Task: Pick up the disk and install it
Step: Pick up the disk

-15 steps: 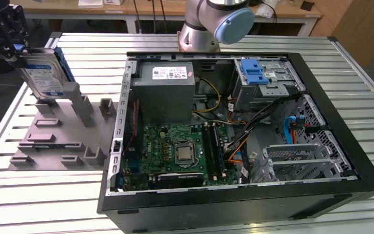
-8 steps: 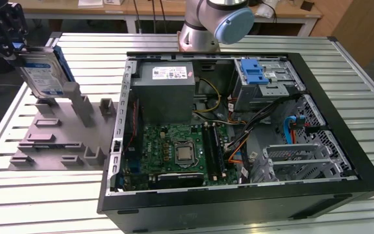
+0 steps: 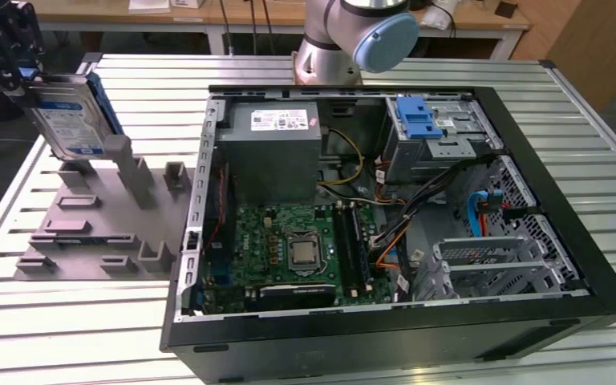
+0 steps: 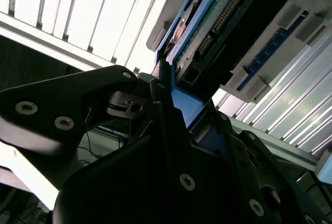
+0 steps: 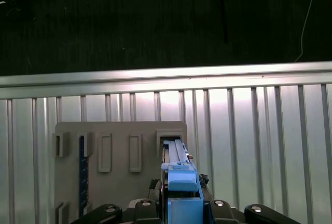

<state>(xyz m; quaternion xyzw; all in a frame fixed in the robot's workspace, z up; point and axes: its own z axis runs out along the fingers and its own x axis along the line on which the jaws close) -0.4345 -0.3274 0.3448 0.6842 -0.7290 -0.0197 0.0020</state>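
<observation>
At the exterior view's left, my gripper is shut on the top edge of the disk. The disk is a silver-grey drive with a white-and-blue label and a blue carrier frame, held upright and slightly tilted. Its lower end hangs just above the upright posts of the grey fixture; I cannot tell whether they touch. In the second wrist view the disk shows its green circuit board, with black fingers clamped on the blue frame. In the first wrist view the blue frame sits between the gripper parts, over the fixture.
An open black computer case lies to the exterior view's right of the fixture. It holds a grey power supply box, a motherboard, loose cables and a drive bay with a blue latch. The arm's base stands behind it on the slatted metal table.
</observation>
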